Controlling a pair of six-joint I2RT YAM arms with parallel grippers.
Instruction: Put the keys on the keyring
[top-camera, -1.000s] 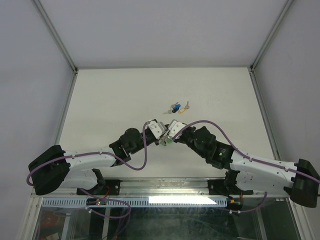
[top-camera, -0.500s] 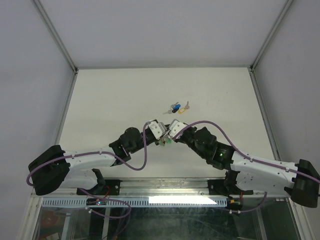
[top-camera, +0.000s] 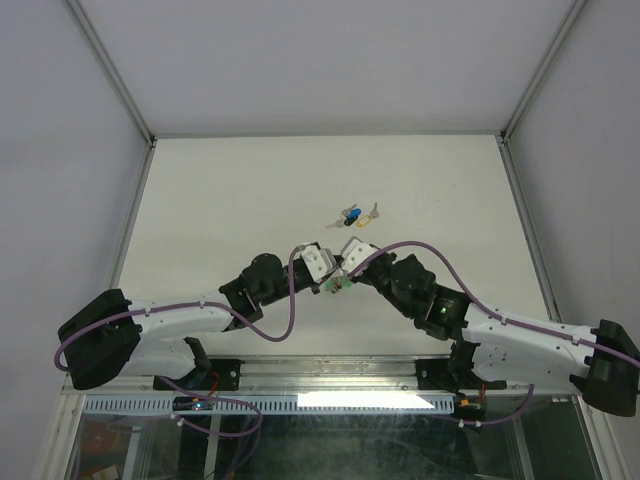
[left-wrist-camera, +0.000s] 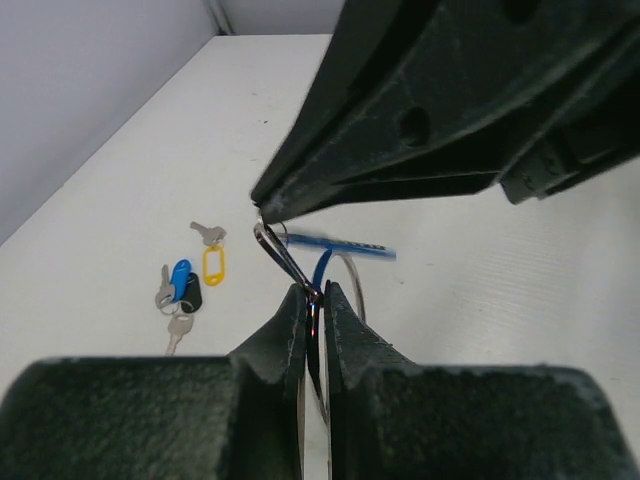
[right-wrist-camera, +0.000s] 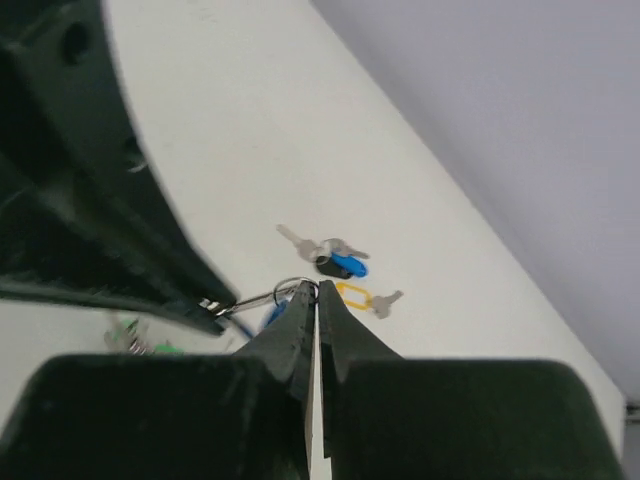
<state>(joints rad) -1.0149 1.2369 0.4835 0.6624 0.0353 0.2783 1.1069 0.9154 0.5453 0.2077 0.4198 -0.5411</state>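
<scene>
The keyring (top-camera: 337, 284), a thin silver wire ring with green-headed keys hanging under it, is held in the air between both grippers. My left gripper (top-camera: 328, 276) is shut on its wire (left-wrist-camera: 357, 290). My right gripper (top-camera: 342, 274) is shut on the ring too (right-wrist-camera: 288, 281). In the left wrist view my jaws (left-wrist-camera: 313, 293) pinch the wire, and the right gripper's fingers (left-wrist-camera: 400, 150) come in from above. A blue tag (left-wrist-camera: 335, 245) hangs at the ring. The loose keys (top-camera: 355, 215) lie on the table: blue head (left-wrist-camera: 180, 280), yellow head (left-wrist-camera: 213, 264), grey key (left-wrist-camera: 208, 233).
The white table (top-camera: 230, 190) is boxed in by grey walls with metal rails at the left and right edges. In the right wrist view the loose keys (right-wrist-camera: 340, 264) lie just beyond my jaws (right-wrist-camera: 316, 288), and the left gripper's fingers (right-wrist-camera: 120, 230) fill the left side.
Both grippers, still joined at the keyring, have barely moved. The loose keys have not moved.
</scene>
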